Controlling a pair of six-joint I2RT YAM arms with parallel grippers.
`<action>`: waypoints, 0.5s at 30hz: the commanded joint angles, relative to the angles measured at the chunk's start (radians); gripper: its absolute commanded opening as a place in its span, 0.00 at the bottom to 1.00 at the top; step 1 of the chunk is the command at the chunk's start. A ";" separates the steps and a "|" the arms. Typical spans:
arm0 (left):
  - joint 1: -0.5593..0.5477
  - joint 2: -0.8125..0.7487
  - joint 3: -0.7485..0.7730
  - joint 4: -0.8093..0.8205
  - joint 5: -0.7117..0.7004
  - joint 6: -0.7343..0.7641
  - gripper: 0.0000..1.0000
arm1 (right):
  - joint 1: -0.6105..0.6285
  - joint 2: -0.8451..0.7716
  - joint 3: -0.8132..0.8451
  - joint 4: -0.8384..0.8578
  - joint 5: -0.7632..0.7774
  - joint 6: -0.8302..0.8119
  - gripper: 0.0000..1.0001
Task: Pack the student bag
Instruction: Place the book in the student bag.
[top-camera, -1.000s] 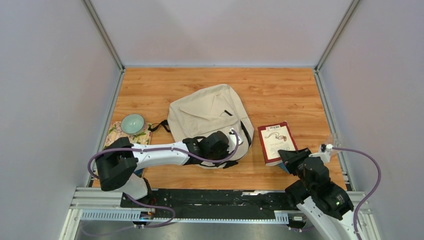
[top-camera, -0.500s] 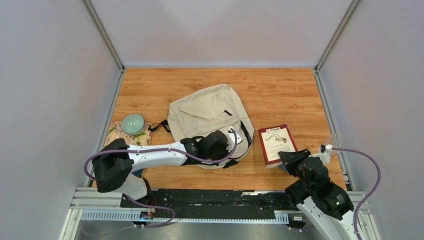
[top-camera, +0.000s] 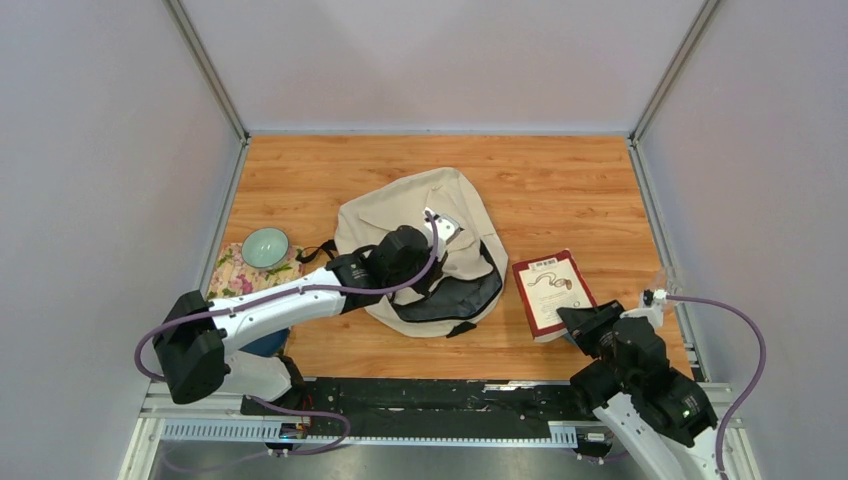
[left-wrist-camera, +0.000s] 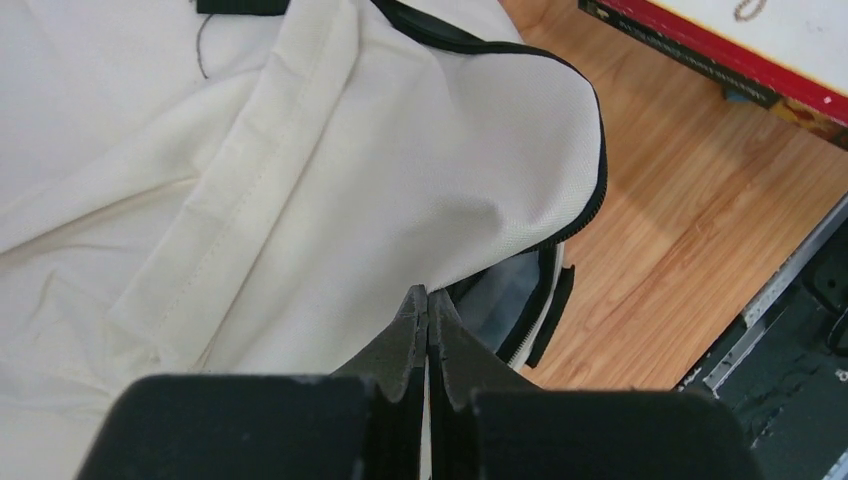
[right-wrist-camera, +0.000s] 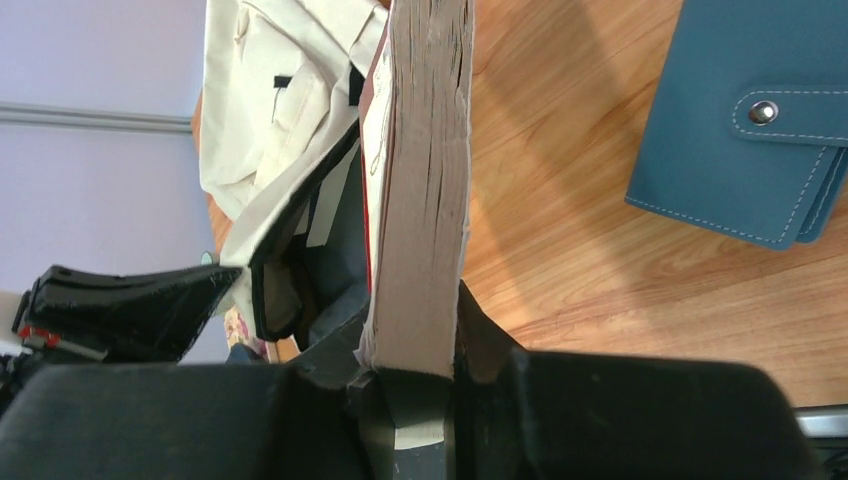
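Note:
The cream student bag (top-camera: 400, 215) lies mid-table with its mouth (top-camera: 450, 295) gaping dark toward the near right. My left gripper (top-camera: 440, 225) is shut on the edge of the bag's top flap and holds it raised. In the left wrist view, the closed tips of my left gripper (left-wrist-camera: 428, 300) pinch cream fabric (left-wrist-camera: 300, 200), and grey lining (left-wrist-camera: 510, 300) shows beneath. A red-and-white book (top-camera: 550, 290) is tilted up to the right of the bag. My right gripper (top-camera: 582, 325) is shut on its near edge. The right wrist view shows the right gripper (right-wrist-camera: 415, 345) clamping the book's page block (right-wrist-camera: 425, 180), which points at the open bag (right-wrist-camera: 260, 130).
A teal bowl (top-camera: 265, 247) sits on a floral pad (top-camera: 232, 272) at the left edge. A blue snap wallet (right-wrist-camera: 760, 120) lies on the wood beneath the raised book. Grey walls enclose three sides, and a metal rail (top-camera: 400, 405) runs along the near edge.
My left gripper closed on the bag's flap edge and pulled it up and toward the back, opening the bag's mouth. The right gripper and its book barely moved.

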 joint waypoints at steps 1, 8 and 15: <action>0.039 -0.048 0.057 0.025 0.013 -0.070 0.00 | 0.003 -0.076 0.085 0.020 -0.051 -0.020 0.00; 0.046 -0.108 0.046 0.098 0.011 -0.085 0.00 | 0.002 -0.078 0.179 -0.137 -0.140 -0.025 0.00; 0.044 -0.168 0.035 0.203 0.083 -0.062 0.00 | 0.002 -0.078 0.137 -0.078 -0.290 -0.039 0.00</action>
